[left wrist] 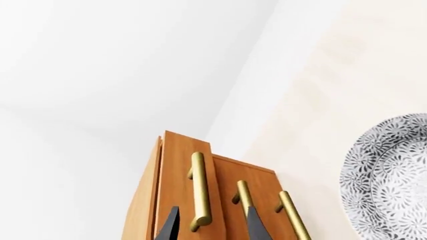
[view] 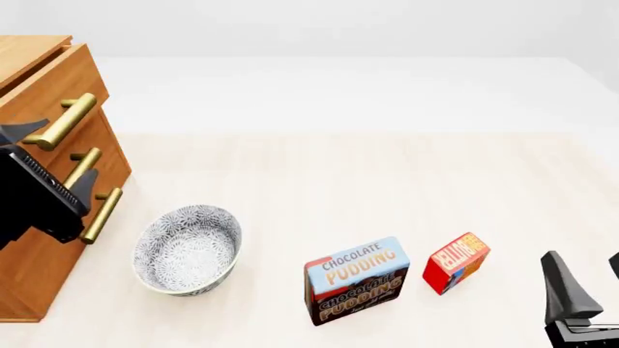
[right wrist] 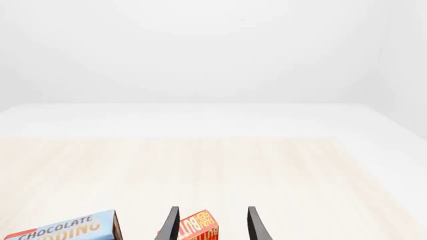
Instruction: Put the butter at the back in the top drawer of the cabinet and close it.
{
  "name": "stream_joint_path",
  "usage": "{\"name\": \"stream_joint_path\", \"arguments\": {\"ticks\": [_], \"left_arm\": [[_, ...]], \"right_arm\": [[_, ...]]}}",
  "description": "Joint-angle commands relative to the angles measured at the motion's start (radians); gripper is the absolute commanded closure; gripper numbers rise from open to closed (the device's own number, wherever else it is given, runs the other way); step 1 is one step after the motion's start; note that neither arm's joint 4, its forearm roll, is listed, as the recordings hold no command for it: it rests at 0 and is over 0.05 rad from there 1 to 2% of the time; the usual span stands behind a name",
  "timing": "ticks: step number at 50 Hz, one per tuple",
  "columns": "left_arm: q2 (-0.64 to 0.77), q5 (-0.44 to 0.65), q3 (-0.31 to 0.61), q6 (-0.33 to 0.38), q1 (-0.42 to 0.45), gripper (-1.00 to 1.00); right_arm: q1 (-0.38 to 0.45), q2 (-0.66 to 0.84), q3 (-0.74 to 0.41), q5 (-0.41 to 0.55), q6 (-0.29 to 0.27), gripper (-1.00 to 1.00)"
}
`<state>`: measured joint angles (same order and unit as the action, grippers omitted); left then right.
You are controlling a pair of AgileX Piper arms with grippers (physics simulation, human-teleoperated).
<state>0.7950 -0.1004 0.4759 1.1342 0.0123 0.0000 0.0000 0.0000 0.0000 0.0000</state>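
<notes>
The butter (view: 456, 262) is a small red and orange box on the table, right of the pudding box; in the right wrist view the butter (right wrist: 198, 227) lies ahead between the fingers. My right gripper (view: 587, 270) is open, low at the near right, apart from the butter. The cabinet (view: 39, 283) stands at the left edge. Its top drawer (view: 60, 81) sits slightly forward of the two below. My left gripper (left wrist: 213, 227) is open in front of the top drawer's brass handle (left wrist: 198, 190), holding nothing.
A patterned bowl (view: 187, 249) sits just right of the cabinet's base. The blue-and-brown chocolate pudding box (view: 356, 279) stands between the bowl and the butter. The middle handle (left wrist: 243, 197) and bottom handle (left wrist: 293, 215) are close to the left fingers.
</notes>
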Motion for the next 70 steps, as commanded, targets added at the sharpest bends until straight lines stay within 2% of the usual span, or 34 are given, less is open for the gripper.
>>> {"name": "stream_joint_path", "arguments": {"ticks": [1,59,70], "left_arm": [[0.027,-0.028,0.005,0.000,-0.032,-1.00],[0.169,-0.132,0.014,0.024,-0.105,-1.00],[0.185,-0.133,0.025,0.008,-0.113,-1.00]], "right_arm": [[0.000,0.000,0.000,0.000,0.000,-1.00],[0.000,0.000,0.000,0.000,0.000,-1.00],[0.000,0.000,0.000,0.000,0.000,-1.00]]}}
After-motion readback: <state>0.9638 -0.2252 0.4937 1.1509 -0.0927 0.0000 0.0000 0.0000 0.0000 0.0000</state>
